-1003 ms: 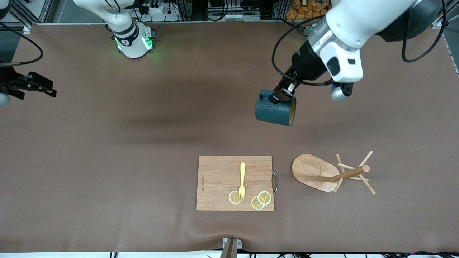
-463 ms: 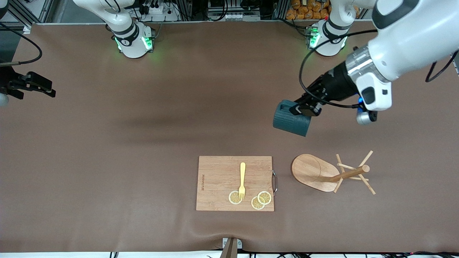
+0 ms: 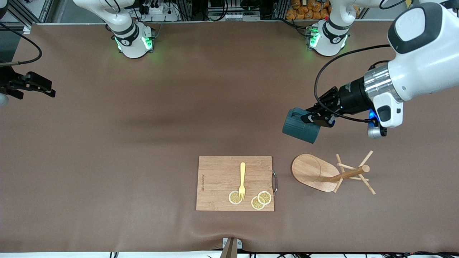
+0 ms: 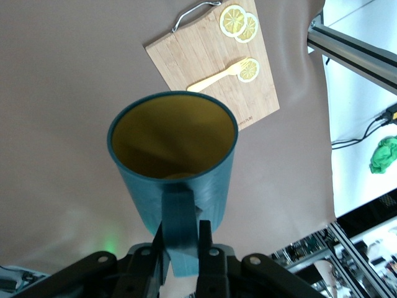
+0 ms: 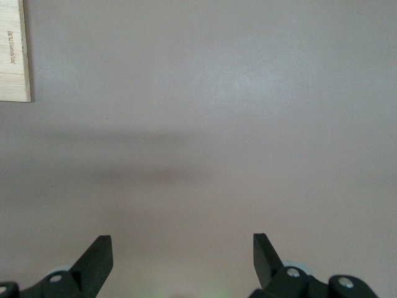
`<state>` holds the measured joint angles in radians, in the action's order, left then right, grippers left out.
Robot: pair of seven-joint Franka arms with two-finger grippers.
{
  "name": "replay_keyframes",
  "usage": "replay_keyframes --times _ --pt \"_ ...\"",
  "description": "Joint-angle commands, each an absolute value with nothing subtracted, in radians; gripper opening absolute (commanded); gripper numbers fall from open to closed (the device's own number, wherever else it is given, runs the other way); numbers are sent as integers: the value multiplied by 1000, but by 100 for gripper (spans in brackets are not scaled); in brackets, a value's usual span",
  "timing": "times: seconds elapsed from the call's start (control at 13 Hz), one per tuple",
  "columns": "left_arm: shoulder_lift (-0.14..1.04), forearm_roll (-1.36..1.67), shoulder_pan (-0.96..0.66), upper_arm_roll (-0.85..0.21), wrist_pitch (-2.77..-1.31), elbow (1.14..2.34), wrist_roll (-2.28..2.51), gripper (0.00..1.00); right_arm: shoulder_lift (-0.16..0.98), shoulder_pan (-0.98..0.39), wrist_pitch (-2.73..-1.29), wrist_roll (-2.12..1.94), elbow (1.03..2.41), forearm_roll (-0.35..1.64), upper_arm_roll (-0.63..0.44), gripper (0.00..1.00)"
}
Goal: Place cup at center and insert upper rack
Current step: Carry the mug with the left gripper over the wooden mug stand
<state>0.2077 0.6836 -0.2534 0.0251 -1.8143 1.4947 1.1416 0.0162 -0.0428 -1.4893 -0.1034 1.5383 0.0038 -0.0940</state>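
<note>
My left gripper (image 3: pixel 311 117) is shut on the handle of the dark teal cup (image 3: pixel 300 127) and holds it tilted in the air over the bare mat, above the ground between the mug tree and the left arm's base. In the left wrist view the cup (image 4: pixel 173 161) shows its yellowish inside, with the fingers (image 4: pixel 206 239) clamped on the handle. The upper rack, a light wooden mug tree (image 3: pixel 331 172), stands upright on the mat beside the cutting board, toward the left arm's end. My right gripper (image 3: pixel 46 90) is open and waits at the right arm's end of the table; it also shows in the right wrist view (image 5: pixel 183 248).
A rectangular wooden cutting board (image 3: pixel 218 179) lies near the front edge with a yellow fork (image 3: pixel 242 180) and lemon slices (image 3: pixel 261 200) on it. It also shows in the left wrist view (image 4: pixel 186 59). The brown mat (image 3: pixel 143 143) covers the table.
My left arm has swung the cup toward the left arm's end and toward the mug tree, and turned it so its mouth faces away from the front camera. The right arm has not moved.
</note>
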Motion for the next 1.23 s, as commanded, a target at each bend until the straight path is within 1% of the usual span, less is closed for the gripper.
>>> replay_keyframes --times 0.0,0.31,0.77,1.0,1.16 --pt "215 758 -190 15 -1784 1497 1079 0 6 -38 -1480 -94 1536 15 -94 100" --pt "247 822 -118 15 -1741 1497 990 0 6 -38 -1480 -92 1536 15 -94 100" --pt "305 834 -77 15 -1740 1496 907 0 6 -38 -1480 -94 1536 15 -94 100" --pt "336 916 -31 15 -1740 1494 864 0 6 -35 -1482 -95 1536 15 -94 100" --pt "353 937 -28 15 -1740 1494 847 0 6 -38 -1483 -94 1536 17 -94 100"
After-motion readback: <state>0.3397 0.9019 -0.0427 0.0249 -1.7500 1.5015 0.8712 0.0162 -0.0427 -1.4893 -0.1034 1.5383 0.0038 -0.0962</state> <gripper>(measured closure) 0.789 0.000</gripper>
